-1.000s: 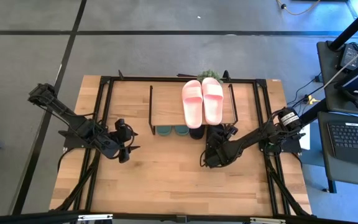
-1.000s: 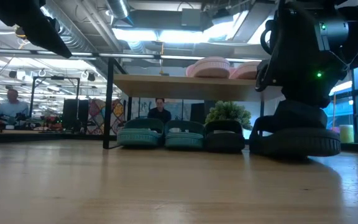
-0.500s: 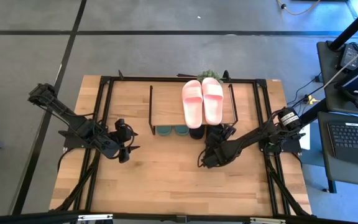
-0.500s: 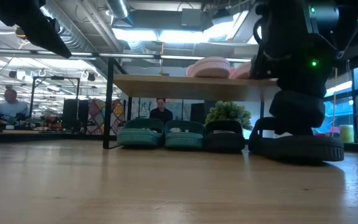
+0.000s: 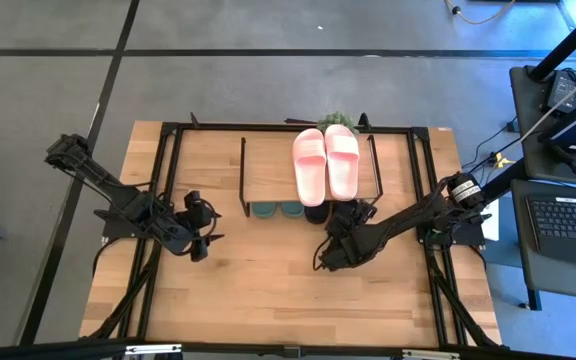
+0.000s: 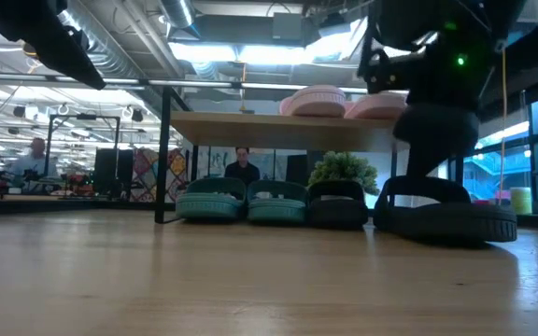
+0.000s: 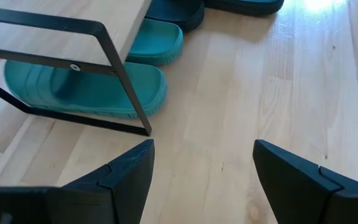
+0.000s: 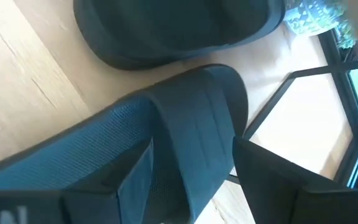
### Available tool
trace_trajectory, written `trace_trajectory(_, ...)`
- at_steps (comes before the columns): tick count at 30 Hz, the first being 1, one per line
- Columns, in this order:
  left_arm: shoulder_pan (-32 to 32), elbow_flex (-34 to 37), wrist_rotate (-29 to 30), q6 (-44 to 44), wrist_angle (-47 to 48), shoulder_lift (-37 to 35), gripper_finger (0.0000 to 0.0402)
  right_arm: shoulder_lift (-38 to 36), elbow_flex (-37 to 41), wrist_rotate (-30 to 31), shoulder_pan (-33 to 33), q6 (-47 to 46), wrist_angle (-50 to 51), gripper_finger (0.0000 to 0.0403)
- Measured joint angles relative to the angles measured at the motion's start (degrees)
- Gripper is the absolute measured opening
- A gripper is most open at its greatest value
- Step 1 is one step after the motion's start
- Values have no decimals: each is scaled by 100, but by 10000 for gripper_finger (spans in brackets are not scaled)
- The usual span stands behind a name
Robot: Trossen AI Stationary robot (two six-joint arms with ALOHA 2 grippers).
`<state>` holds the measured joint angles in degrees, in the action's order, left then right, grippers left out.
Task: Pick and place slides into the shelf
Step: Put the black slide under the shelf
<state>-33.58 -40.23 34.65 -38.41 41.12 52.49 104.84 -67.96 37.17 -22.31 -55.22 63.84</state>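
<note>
Table (image 5: 268, 290): light wooden top inside a larger black frame, with a busy workshop room beyond it in the low view.
Shelf (image 5: 268, 165): low rack with a pale board on thin black wire legs, at the far middle of the table.
Pink slides (image 5: 327, 163): my pair lies side by side on the right end of the shelf board.
Green slides (image 6: 246, 201): two teal-green slides sit side by side under the board, left of centre.
Black slide under the shelf (image 6: 337, 205): just right of the green pair.
Loose black slide (image 6: 446, 215): flat on the table at the near right of the shelf, in front of its right leg.
My right gripper (image 8: 191, 180): fingers spread apart directly over the loose black slide's strap; neither finger grips it.
My left gripper (image 7: 201, 180): well to the left of the shelf, fingers wide apart and holding nothing, above bare table.
Plant (image 6: 342, 171): small green plant behind the shelf.
</note>
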Motion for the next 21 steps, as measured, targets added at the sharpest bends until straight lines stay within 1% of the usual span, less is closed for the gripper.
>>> trace_trajectory(3,0,0,-149,2,2,-2,263,0,-220,-235,-4,-8,156,221)
trace_trajectory(6,0,0,-255,2,2,-2,263,0,-504,-757,-56,-8,189,224)
trace_trajectory(9,0,0,-273,2,1,-1,263,0,-801,-1204,-242,48,108,224)
trace_trajectory(13,0,0,-275,2,2,0,263,0,-1093,-2020,-597,488,-230,224)
trace_trajectory(15,0,0,-275,2,0,-2,263,0,-1071,-2446,-786,970,-594,224)
trace_trajectory(17,0,0,-275,2,0,-2,263,0,-957,-2653,-947,1420,-945,224)
trace_trajectory(21,0,0,-277,2,0,-2,263,0,-596,-2773,-1105,1496,-1486,224)
